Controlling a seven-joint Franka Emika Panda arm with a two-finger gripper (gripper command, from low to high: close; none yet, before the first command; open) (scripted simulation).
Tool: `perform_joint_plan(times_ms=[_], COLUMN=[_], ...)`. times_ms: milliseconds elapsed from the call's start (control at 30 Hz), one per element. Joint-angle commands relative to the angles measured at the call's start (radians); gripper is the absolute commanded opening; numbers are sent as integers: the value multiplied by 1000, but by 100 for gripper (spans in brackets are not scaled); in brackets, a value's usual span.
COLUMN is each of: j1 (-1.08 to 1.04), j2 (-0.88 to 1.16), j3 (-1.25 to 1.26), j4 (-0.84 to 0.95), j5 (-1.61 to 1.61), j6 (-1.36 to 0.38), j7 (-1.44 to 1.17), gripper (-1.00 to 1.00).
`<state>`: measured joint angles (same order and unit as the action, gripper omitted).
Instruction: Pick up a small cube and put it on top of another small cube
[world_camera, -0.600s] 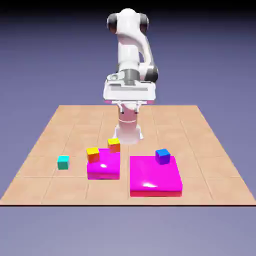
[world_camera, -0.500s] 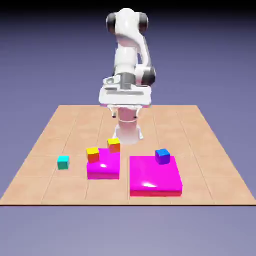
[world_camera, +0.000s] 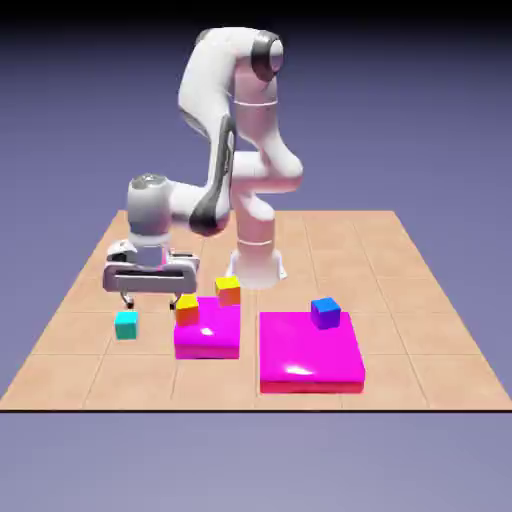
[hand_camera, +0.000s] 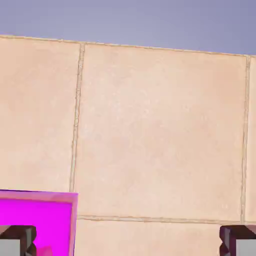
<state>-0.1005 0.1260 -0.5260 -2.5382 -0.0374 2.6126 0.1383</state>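
I see the tool (world_camera: 152, 300) with fingers spread wide, empty, just above the tiny teal cube (world_camera: 126, 325); small magenta block (world_camera: 208, 328) beside it.

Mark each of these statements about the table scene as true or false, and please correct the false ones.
1. The small blue cube sits on the larger magenta block. True.
2. The pincer holds the teal cube. False: its jaws stand open and empty, and the teal cube rests on the table.
3. The teal cube lies on the table at the exterior view's left of the smaller magenta block. True.
4. Both yellow-and-orange cubes lie on the bare table. False: one stands on the smaller magenta block; the other is at that block's far edge, and whether it rests on it cannot be told.
5. The hand view shows the teal cube between the fingertips. False: it shows only tiles and a magenta corner.
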Motion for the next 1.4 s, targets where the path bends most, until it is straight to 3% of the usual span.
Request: perform_joint_plan(times_ms=[0,167,367,400,667,1133,1333,1367], j1=[-5,-23,-149,-149,-23,95,86,86], j2=[36,149,336,336,149,-354,-226,-226], j3=[-27,-113,23,23,-113,128,110,110], j4=[14,58,63,63,58,-13,-103,-103], j5=[-2,-8,115,115,-8,-177,-163,-163], j6=[-22,-91,85,85,-91,-527,-312,-312], j7=[-31,-129,-210,-210,-129,386,367,367], gripper=[0,0,0,-100,-100,-100,-100,100])
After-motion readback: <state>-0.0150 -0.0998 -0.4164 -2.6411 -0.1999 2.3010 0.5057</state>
